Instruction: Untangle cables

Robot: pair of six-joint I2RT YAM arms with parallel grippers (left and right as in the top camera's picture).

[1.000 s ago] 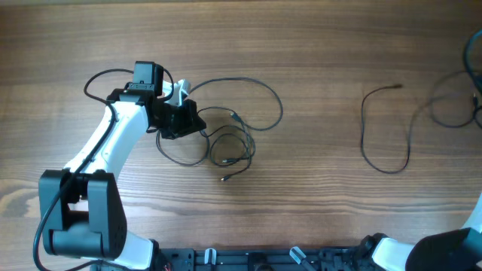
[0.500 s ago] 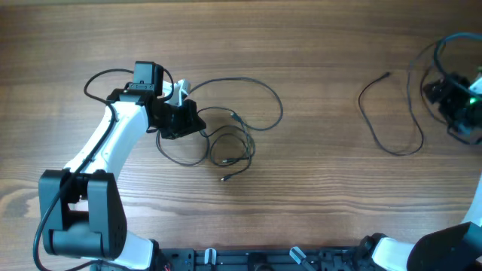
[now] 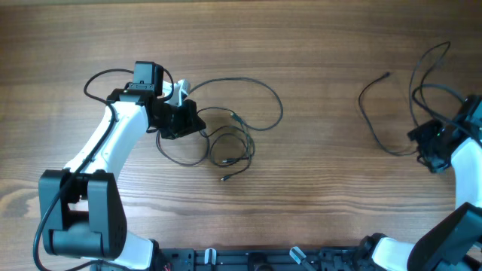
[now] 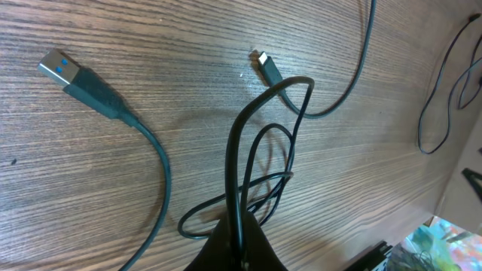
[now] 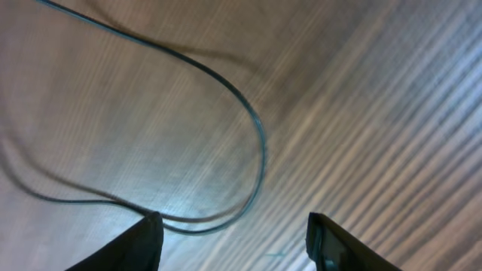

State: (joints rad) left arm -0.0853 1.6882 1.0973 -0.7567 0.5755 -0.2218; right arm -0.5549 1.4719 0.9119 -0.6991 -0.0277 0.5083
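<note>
- Overhead, left side: left gripper (image 3: 192, 123) above the cable tangle (image 3: 230, 139) at left-centre of the wooden table (image 3: 316, 196). Loops spilling to its right, with a loose plug end (image 3: 224, 178) just below them.
- Overhead, right side: right gripper (image 3: 423, 143) low near the table's right edge, just beside the lower bend of a separate cable (image 3: 361, 109) lying well apart from the tangle. Further thin loops (image 3: 414, 83) above the gripper.
- Left wrist: fingers (image 4: 226, 252) pressed together, pinching a narrow loop of the tangle. USB plug (image 4: 59, 66) with a blue insert lying flat at upper left. Small metal-tipped plug (image 4: 265, 62) just beyond the loop's top.
- Right wrist, blurred: fingers (image 5: 147, 245) spread wide, nothing between them. One thin cable curving across the wood ahead, its lower bend close to one finger.
</note>
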